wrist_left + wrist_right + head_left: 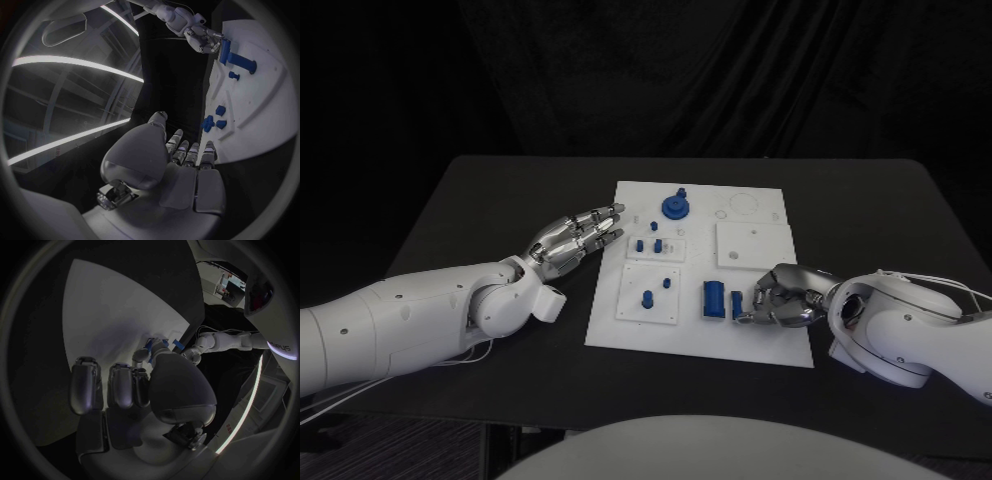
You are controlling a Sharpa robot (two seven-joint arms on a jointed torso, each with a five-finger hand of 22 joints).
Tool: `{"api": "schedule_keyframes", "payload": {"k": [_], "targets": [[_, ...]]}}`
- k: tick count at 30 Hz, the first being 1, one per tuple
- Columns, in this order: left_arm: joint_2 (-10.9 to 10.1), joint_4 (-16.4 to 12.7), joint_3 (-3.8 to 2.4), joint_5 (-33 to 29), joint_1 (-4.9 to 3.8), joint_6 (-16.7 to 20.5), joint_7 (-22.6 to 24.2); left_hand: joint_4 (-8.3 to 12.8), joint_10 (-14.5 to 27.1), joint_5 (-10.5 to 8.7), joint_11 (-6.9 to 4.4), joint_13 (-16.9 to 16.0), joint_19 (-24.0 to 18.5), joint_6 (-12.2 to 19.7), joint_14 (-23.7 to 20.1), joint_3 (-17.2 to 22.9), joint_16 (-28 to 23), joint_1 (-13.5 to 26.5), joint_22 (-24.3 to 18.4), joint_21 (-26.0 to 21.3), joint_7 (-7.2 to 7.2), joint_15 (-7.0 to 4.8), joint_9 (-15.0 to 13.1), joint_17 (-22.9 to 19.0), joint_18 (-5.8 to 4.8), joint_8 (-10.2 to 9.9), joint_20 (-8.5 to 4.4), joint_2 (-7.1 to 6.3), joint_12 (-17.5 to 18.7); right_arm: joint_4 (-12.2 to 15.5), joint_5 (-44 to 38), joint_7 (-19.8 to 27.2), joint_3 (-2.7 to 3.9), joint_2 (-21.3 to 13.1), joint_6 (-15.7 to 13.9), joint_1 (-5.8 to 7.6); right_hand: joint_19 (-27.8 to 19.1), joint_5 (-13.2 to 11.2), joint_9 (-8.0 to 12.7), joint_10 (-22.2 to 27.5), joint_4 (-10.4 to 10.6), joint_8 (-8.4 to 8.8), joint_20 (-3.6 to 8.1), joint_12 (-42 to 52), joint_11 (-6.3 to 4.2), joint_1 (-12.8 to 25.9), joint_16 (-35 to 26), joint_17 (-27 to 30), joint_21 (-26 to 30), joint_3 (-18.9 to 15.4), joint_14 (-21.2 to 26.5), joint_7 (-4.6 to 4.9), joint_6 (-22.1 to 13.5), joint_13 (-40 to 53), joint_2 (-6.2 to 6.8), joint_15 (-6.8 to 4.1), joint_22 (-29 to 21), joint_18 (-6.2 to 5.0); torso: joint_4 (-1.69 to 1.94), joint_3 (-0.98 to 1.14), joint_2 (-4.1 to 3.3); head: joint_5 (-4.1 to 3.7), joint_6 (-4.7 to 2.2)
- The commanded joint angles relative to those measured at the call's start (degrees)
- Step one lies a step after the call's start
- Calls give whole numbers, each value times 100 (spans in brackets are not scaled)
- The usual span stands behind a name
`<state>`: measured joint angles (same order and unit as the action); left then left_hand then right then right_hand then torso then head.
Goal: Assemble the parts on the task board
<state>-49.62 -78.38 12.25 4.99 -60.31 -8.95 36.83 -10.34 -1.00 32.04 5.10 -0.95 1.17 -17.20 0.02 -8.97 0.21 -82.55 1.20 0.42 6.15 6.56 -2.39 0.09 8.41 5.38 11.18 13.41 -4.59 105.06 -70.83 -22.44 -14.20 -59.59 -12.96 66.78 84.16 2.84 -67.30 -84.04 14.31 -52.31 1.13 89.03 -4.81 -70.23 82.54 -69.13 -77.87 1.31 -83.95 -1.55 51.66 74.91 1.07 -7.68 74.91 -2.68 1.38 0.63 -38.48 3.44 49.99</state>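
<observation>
Right hand (786, 297) beside blue parts (714, 299), task board (759, 240)

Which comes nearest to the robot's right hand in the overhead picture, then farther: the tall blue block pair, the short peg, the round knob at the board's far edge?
From the right hand:
1. Blue blocks, just beside it.
2. Short peg, near-left square.
3. Round knob, far edge.

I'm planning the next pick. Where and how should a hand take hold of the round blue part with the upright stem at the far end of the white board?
Probably by the upright stem of the round blue stemmed part, pinched from above: the stem rises clear of its flat disc, which sits low against the white task board. The left hand hovers nearest, beside the board's left edge.
</observation>
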Motion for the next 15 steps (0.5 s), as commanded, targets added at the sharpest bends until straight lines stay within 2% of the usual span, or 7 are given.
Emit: {"api": "schedule_keyframes", "payload": {"k": [1, 10, 15], "targets": [[12, -2, -5, 1, 11, -88, 57, -8, -11, 5, 49, -6, -17, 4, -2, 28, -21, 21, 7, 33, 54, 47, -7, -9, 16, 19, 36, 48, -38, -28, -35, -115, 2, 24, -103, -13, 90, 3, -4, -528, -88, -12, 42, 0, -52, -103, -30, 5, 13, 13, -263, -10, 32, 1370, -104, -50, 1141, -10, 4, -2, -1, -2, 1], [18, 1, -5, 1, 13, -97, 52, -8, -11, 5, 49, -6, -17, 4, -2, 28, -21, 21, 7, 33, 54, 47, -7, -9, 16, 19, 36, 48, -38, -83, -35, -140, 2, 104, -79, -16, 85, 4, 6, -524, -197, 18, 43, -4, -53, -232, -40, 26, 26, 9, -259, -12, 44, 1364, -263, -51, 1137, -13, 1, 0, 0, 8, 1], [21, 2, -5, 1, 16, -100, 50, 1, -11, 5, 50, -6, -18, 0, -2, 34, -21, 18, 6, 33, 59, 47, -8, -9, 16, 23, 36, 49, -37, -94, -35, -137, 3, 149, -18, -20, 76, 3, 8, -513, -404, 41, 46, -20, -55, -445, -53, 51, 47, -30, -254, -12, 37, 1341, -210, -54, 1131, -18, 1, 3, -1, 4, 1]]}}
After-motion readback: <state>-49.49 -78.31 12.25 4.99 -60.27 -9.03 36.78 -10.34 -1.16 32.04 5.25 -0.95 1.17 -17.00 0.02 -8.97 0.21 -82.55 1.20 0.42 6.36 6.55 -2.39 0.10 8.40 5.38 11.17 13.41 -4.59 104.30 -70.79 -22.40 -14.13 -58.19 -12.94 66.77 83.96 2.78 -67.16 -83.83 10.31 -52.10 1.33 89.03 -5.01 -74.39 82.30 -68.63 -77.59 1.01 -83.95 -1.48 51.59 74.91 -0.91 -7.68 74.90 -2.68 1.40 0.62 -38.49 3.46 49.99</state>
